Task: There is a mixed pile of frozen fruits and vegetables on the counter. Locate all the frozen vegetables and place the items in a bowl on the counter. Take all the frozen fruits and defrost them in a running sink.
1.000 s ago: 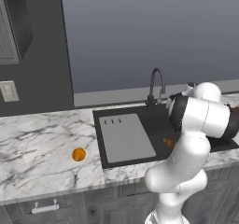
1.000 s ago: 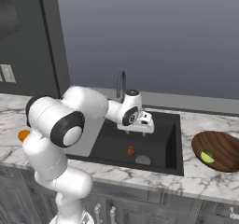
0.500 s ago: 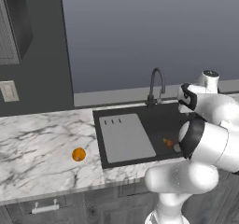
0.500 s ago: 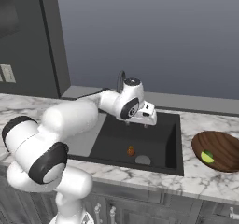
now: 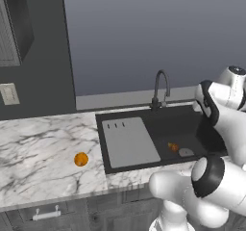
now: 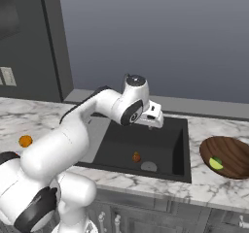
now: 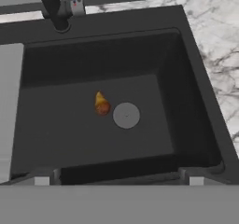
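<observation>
One pear-shaped fruit (image 7: 101, 104), matte basin (image 7: 186, 78)

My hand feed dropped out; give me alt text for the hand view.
Looking down into the black sink, a small reddish-brown pear-like fruit lies on the basin floor beside the round grey drain. The tap base stands behind; marble counter at right.

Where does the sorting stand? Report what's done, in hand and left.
Done: the brown stemmed fruit lies in the sink; a pale yellow-green bit sits in the bowl. In hand: nothing; the claw hangs open above the basin. Left: the orange ball, on the counter, and running the tap.
</observation>
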Robot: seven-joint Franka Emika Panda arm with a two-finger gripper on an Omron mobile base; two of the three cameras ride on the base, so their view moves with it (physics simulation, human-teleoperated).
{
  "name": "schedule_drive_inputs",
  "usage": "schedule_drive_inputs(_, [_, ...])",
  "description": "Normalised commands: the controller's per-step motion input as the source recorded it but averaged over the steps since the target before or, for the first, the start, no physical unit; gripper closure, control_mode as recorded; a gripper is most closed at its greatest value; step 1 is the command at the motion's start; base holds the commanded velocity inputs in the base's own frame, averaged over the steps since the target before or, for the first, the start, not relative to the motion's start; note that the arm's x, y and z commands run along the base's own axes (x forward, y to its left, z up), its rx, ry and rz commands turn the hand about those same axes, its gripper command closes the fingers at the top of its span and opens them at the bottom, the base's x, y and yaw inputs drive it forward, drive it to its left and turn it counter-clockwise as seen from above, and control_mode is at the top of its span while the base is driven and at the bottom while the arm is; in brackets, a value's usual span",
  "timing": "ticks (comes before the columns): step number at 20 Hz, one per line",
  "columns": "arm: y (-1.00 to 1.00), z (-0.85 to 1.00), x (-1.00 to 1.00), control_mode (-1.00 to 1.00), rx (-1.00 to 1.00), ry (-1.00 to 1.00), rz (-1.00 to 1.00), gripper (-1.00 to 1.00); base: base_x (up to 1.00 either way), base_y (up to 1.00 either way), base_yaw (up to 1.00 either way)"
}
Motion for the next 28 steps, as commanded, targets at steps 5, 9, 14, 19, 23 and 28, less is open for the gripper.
schedule_drive_inputs(5, [0.25,0.42,-0.56,-1.0,0.01,-0.02,-0.02,-1.0,0.0,0.0,0.0])
schedule_drive_inputs(9, [0.33,0.42,-0.38,-1.0,0.0,-0.04,0.08,-1.0,0.0,0.0,0.0])
schedule_drive_inputs(14, [0.62,0.31,-0.2,-1.0,-0.02,-0.08,0.14,-1.0,0.0,0.0,0.0])
schedule_drive_inputs(19, [0.72,0.1,-0.2,-1.0,-0.05,-0.09,0.06,-1.0,0.0,0.0,0.0])
schedule_drive_inputs(23, [0.65,0.0,-0.02,-1.0,-0.09,-0.06,0.09,-1.0,0.0,0.0,0.0])
schedule_drive_inputs(28, [0.74,0.02,0.0,-1.0,-0.15,0.0,0.02,-1.0,0.0,0.0,0.0])
